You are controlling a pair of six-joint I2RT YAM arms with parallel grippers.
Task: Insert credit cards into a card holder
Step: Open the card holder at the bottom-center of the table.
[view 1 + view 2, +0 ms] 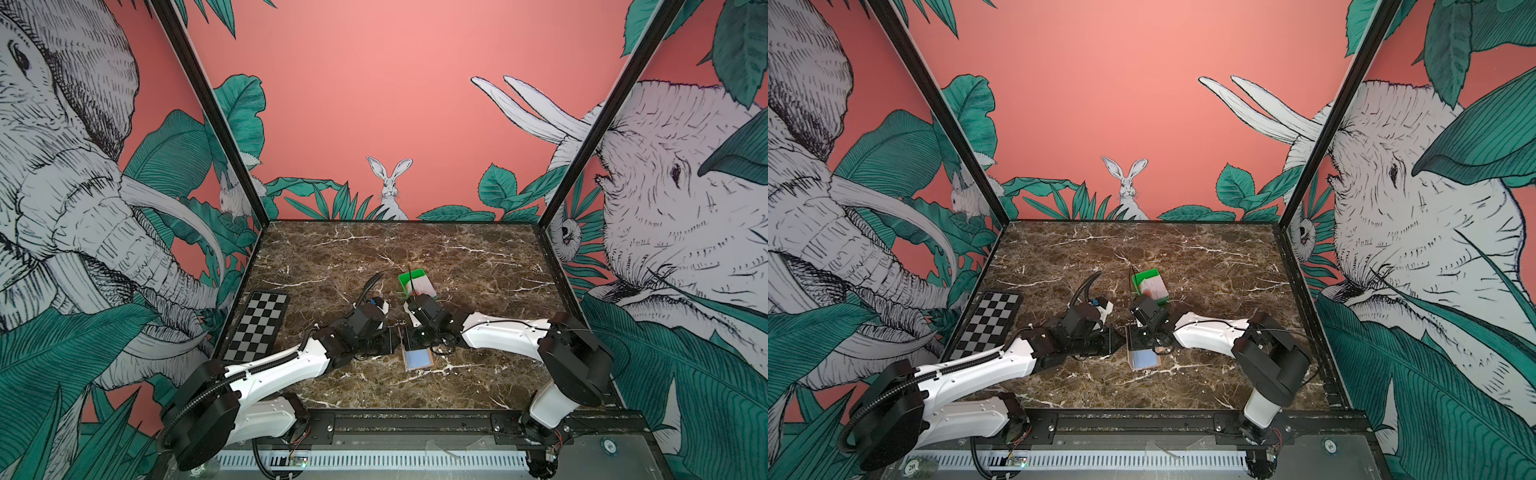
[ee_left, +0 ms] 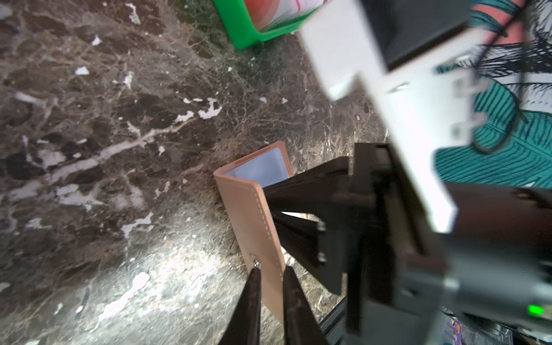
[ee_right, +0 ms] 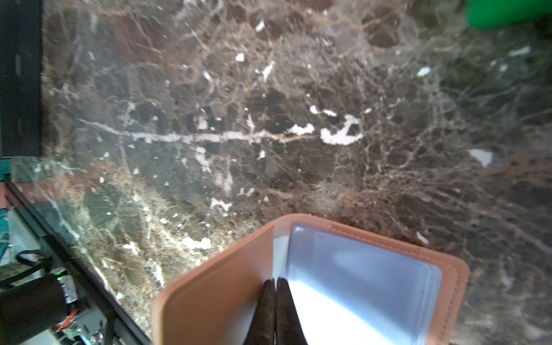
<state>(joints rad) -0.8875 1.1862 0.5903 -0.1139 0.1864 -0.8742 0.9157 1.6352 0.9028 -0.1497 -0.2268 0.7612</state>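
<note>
Left gripper (image 2: 271, 270) pinches the card holder (image 2: 248, 209) flap (upright); firmness matters. Right gripper (image 3: 276, 283), fingers together, pins the pocket (image 3: 358, 268) beneath them.

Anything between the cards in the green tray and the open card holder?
Yes. The right pincer, shut, has its tips on the clear sleeves inside the card holder, and its wrist hangs between the holder and the green tray of credit cards. The left pincer clamps the raised flap, off to the side.
</note>
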